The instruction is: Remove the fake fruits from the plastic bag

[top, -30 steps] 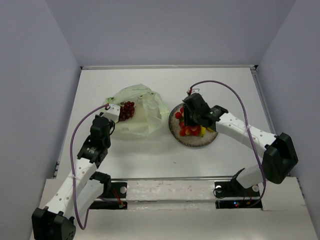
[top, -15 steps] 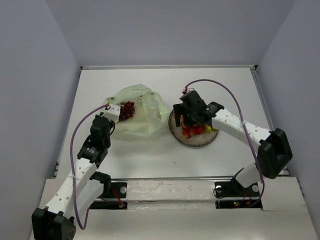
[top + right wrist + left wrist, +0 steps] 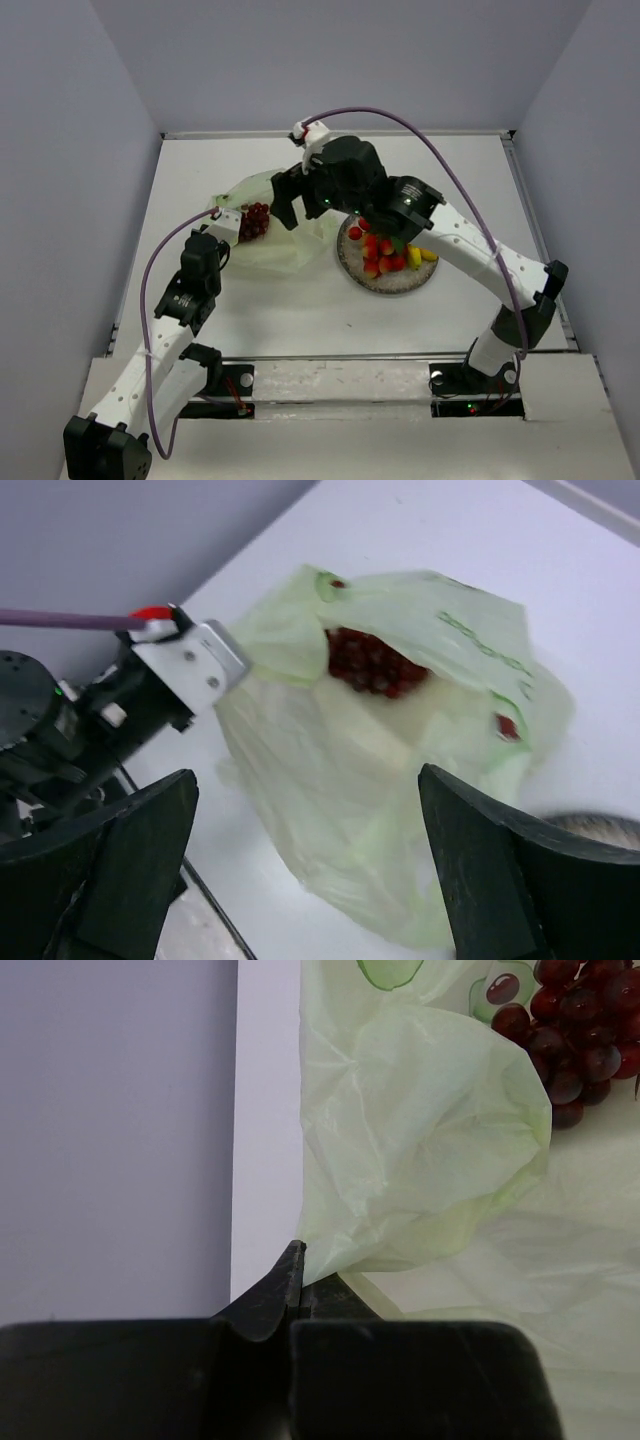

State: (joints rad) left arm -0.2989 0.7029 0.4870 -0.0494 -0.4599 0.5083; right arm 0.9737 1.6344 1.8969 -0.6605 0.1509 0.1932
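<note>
Top external shows right gripper (image 3: pixel 300 205) hanging over the plastic bag (image 3: pixel 272 250), fingers (image 3: pixel 130 850) spread wide; left gripper (image 3: pixel 226 222) pinches its edge.

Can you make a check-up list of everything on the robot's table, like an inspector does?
Surface: white table.
Job's things: crumpled plastic bag with the grape bunch at its opening; red fruits and banana on the grey plate.
Clutter: nothing seen.
Grippers: left gripper shut on the bag's edge; right gripper open above the bag.
Cables: purple cables arching along both arms.
Surroundings: plain grey walls on three sides.
</note>
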